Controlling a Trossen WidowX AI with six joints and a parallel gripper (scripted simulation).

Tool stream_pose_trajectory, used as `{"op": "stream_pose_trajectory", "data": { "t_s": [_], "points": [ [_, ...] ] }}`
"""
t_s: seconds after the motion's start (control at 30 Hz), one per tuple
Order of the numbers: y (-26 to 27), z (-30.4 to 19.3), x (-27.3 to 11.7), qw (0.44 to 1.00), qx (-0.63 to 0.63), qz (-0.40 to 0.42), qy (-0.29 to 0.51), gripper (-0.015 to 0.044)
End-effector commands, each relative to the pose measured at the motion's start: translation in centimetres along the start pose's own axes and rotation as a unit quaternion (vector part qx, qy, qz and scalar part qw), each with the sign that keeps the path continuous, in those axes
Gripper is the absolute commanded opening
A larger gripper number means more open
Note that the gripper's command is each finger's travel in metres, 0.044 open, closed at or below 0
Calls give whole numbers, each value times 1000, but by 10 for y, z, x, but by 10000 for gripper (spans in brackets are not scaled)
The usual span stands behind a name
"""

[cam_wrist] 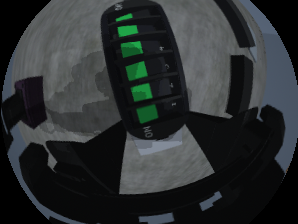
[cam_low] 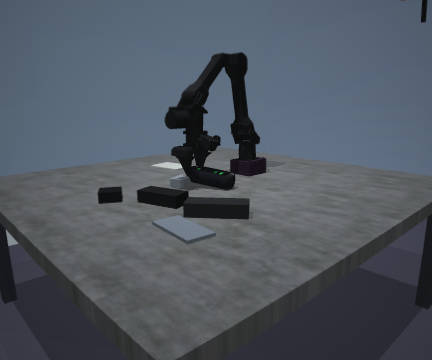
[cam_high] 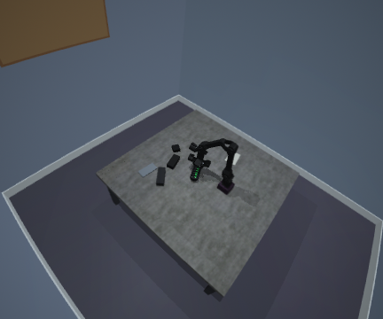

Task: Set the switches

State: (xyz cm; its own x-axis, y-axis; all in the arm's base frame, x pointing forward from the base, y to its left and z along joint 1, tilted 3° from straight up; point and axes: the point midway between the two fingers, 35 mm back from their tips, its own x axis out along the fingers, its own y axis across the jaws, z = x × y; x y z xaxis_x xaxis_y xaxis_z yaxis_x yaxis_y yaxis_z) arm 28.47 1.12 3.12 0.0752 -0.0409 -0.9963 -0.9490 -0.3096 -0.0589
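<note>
The dark grey controller unit [cam_high: 195, 173] [cam_low: 216, 179] [cam_wrist: 169, 65] has its switch side up, low at the bench top and slightly tilted in the exterior view. Its far end is on or very near the bench. My gripper [cam_high: 198, 164] [cam_low: 196, 173] [cam_wrist: 154, 117] is shut on the unit's near end, one finger on each side. In the wrist view six rockers show green ends on the left and dark ends on the right. Numbers 1 to 4 read from the near end upward. Which ends are pressed is hard to tell. The underside label is hidden.
A pale grey block [cam_low: 178, 181] [cam_wrist: 160, 145] sits close behind the unit's held end. Three dark blocks [cam_low: 110, 195] [cam_low: 162, 197] [cam_low: 216, 208] and a blue-grey plate [cam_high: 147, 170] [cam_low: 184, 229] lie on the camera-2 side. A white sheet [cam_high: 235, 159] [cam_low: 166, 165] lies behind the arm.
</note>
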Motion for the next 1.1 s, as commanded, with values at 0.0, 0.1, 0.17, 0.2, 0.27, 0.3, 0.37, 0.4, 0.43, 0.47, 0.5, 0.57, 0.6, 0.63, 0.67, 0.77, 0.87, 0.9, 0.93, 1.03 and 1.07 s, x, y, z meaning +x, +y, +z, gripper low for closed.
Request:
{"op": "stream_pose_trajectory", "data": {
  "t_s": [0.0,0.1,0.17,0.2,0.27,0.3,0.37,0.4,0.43,0.47,0.5,0.57,0.6,0.63,0.67,0.77,0.87,0.9,0.93,1.03,1.07],
  "points": [
    [5,3,8,1000,-5,10,-8,338],
    [5,2,10,1000,-5,10,-8,338],
    [5,2,12,1000,-5,10,-8,338],
    [5,2,12,1000,-5,10,-8,338],
    [5,2,14,1000,-5,10,-8,338],
    [5,2,14,1000,-5,10,-8,338],
    [5,1,16,1000,-5,10,-8,338],
    [5,1,17,1000,-5,10,-8,338],
    [5,1,17,1000,-5,10,-8,338],
    [5,1,17,1000,-5,10,-8,338],
    [5,1,17,1000,-5,10,-8,338],
    [5,1,17,1000,-4,9,-7,338],
    [5,1,17,1000,-4,9,-7,338],
    [5,1,17,1000,-4,9,-7,338],
    [5,0,17,1000,-4,8,-6,338],
    [3,0,15,1000,-3,6,-4,338],
    [1,-2,14,1000,0,3,0,417],
    [1,-2,14,1000,0,3,0,440],
    [1,-2,14,1000,0,3,0,440],
    [1,-2,14,1000,0,3,0,440],
    [1,-2,14,1000,0,3,0,440]
  ]
}}
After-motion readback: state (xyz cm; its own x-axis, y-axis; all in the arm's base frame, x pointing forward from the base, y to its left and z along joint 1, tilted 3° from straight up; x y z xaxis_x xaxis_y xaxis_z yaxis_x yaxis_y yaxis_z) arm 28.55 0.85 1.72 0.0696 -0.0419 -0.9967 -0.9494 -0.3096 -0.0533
